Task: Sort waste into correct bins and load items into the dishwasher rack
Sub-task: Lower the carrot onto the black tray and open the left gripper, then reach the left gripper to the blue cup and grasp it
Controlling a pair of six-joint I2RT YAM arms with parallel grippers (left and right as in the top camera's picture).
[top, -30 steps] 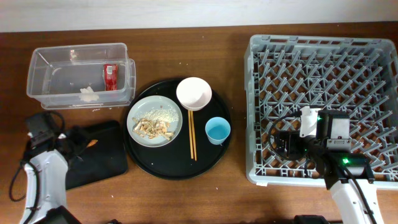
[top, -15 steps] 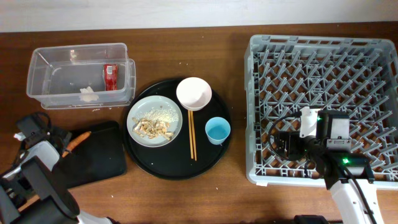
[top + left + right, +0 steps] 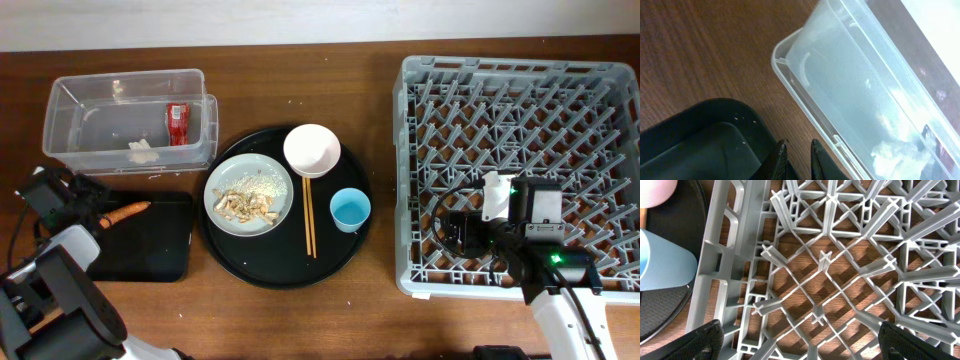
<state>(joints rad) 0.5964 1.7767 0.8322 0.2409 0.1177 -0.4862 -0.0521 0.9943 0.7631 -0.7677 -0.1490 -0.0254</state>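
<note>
Wooden table, carrot in tray.
Your left gripper is almost pressed together, empty; right gripper spread. A nudge could roll the carrot against the tray's rim.

Bright even light, soft shadows — glare on clear box, close-up slightly blurred

No legible text, brand, number or sign is showing in any view you are looking at. The red snack wrapper, lying in the clear box beyond the fingertips of the left gripper, is carrying pale print, but it is appearing too small and blurred for you to read.
</note>
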